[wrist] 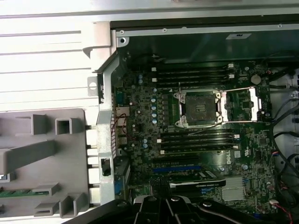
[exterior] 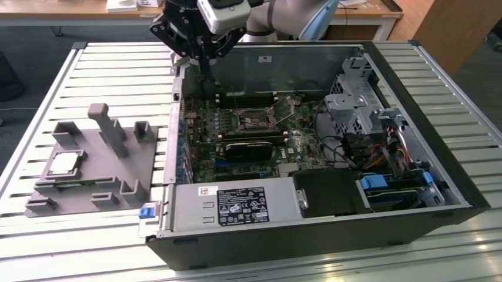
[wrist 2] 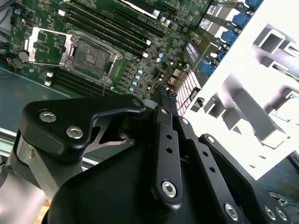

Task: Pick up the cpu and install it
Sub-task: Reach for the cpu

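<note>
The cpu [exterior: 65, 163], a small silvery square chip, lies flat on the grey plastic tray [exterior: 86, 194] at the exterior view's left, outside the computer case [exterior: 330, 235]. My gripper [exterior: 206, 77] hangs far from it, over the case's rear corner on the tray side, above the motherboard's edge. Its two black fingertips [wrist 2: 165, 93] meet with nothing between them, so it is shut and empty. The motherboard's empty cpu socket [wrist: 201, 108] stands with its metal frame flipped open; it also appears in the exterior view as the socket [exterior: 255, 121] and in the second wrist view as the socket [wrist 2: 91, 54].
The tray has several upright posts [exterior: 110, 129]. Inside the case are a black card [exterior: 247, 150], a power supply [exterior: 235, 205], a drive cage [exterior: 353, 100] and loose cables [exterior: 345, 153]. The case and tray rest on a slatted metal table [exterior: 117, 64].
</note>
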`<state>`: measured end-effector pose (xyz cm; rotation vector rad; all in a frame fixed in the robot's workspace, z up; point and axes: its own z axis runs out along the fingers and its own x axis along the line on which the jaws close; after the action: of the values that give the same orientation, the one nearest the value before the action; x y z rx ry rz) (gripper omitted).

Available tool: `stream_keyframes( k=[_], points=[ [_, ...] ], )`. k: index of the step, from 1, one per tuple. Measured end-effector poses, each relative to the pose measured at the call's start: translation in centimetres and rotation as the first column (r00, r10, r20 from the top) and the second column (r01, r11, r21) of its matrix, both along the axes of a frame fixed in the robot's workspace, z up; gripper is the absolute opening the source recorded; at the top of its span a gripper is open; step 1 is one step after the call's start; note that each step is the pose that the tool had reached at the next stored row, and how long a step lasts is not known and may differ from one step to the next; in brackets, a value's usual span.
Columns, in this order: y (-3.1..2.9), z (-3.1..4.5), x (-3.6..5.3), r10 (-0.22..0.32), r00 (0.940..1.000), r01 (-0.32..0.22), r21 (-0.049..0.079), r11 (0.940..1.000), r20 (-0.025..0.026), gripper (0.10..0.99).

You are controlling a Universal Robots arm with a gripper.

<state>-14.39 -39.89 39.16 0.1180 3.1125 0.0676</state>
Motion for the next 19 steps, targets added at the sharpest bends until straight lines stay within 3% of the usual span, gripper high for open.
stream_keyframes(
  k=[19],
  points=[
    [0.0,-0.05,-0.51,0.0,1.0,0.0,0.0,1.0,0.0,0.106]
  ],
)
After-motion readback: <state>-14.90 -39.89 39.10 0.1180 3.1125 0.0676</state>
